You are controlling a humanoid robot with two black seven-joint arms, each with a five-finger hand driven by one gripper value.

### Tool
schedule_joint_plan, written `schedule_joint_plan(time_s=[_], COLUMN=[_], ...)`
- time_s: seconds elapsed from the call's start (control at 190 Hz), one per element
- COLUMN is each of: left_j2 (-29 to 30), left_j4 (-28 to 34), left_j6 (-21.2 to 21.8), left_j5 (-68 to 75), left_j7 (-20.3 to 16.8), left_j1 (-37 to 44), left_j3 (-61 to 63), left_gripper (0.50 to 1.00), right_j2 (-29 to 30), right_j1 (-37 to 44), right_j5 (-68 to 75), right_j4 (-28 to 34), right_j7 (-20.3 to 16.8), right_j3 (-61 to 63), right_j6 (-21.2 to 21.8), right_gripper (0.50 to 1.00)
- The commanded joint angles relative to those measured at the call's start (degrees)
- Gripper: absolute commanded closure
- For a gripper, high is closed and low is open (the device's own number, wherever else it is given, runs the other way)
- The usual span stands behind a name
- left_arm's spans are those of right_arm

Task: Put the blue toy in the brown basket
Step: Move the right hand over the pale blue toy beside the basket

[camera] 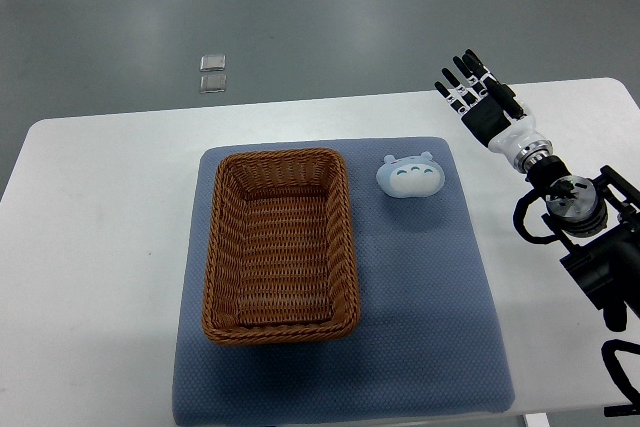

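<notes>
**Inspector:** Start with what is cut off or unclear.

**Assistant:** The white table [90, 247] runs off the bottom edge, and so does the near edge of the blue-grey mat [420, 327]. The right arm [585, 237] leaves the picture at right and at the lower corner, so its upper part is hidden. Two small clear square items [212, 72] on the grey floor beyond the table are too small to identify.

**Inspector:** Position of the toy against the hand?

**Assistant:** The blue toy [410, 175] lies on the mat, just beside the upper right corner of the brown basket [280, 245], outside it. The right hand [485, 99] is up and to the right of the toy, well apart from it, over the bare table past the mat's corner. Its fingers are spread and straight, gripping nothing.

**Inspector:** Materials and shapes?

**Assistant:** Table smooth, rounded corners. Mat padded, fine dotted texture. Basket woven wicker, rectangular, nothing inside. Arm black with exposed cables; hand black with a white wrist. Toy soft-looking, rounded, pale blue with a lighter belly.
</notes>
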Motion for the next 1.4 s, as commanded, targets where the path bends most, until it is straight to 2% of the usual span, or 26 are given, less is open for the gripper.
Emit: schedule_joint_plan(time_s=[0.0,0.348,0.485,0.696,0.828,0.917,1.033,1.128,1.271,1.397], left_j2=[0.00,0.00,0.00,0.00,0.00,0.00,0.00,0.00,0.00,0.00], left_j4=[0.00,0.00,0.00,0.00,-0.09,-0.26,-0.26,-0.09,-0.09,-0.09], left_j6=[-0.09,0.00,0.00,-0.09,-0.09,-0.09,-0.09,-0.09,-0.09,-0.09], left_j5=[-0.06,-0.06,-0.06,-0.06,-0.06,-0.06,-0.06,-0.06,-0.06,-0.06], left_j7=[0.02,0.02,0.02,0.02,-0.07,-0.07,-0.07,-0.07,-0.07,-0.07], left_j1=[0.00,0.00,0.00,0.00,0.00,0.00,0.00,0.00,0.00,0.00], left_j3=[-0.16,-0.77,-0.77,-0.77,-0.77,-0.77,-0.77,-0.77,-0.77,-0.77], left_gripper=[0.500,0.500,0.500,0.500,0.500,0.500,0.500,0.500,0.500,0.500], right_j2=[0.00,-0.70,-4.57,-13.36,-19.51,-21.09,-21.80,-21.45,-21.36,-20.48], right_j1=[0.00,1.23,3.95,16.08,28.90,37.78,47.72,54.75,57.22,56.16], right_j5=[-0.06,-1.55,-7.44,-26.25,-40.22,-46.37,-50.25,-50.25,-49.19,-47.08], right_j4=[0.01,0.89,2.38,6.95,10.38,12.40,14.95,17.50,21.98,23.48], right_j7=[0.00,-0.79,-1.40,-8.79,-12.12,-16.78,-19.16,-23.20,-26.01,-26.54], right_j3=[-0.14,-0.75,-2.34,-14.82,-29.57,-42.40,-57.97,-68.60,-70.80,-71.07], right_j6=[-0.01,0.08,0.78,2.27,7.72,10.80,13.44,15.02,15.83,14.49], right_gripper=[0.589,0.591,0.591,0.591,0.589,0.589,0.589,0.589,0.589,0.589])
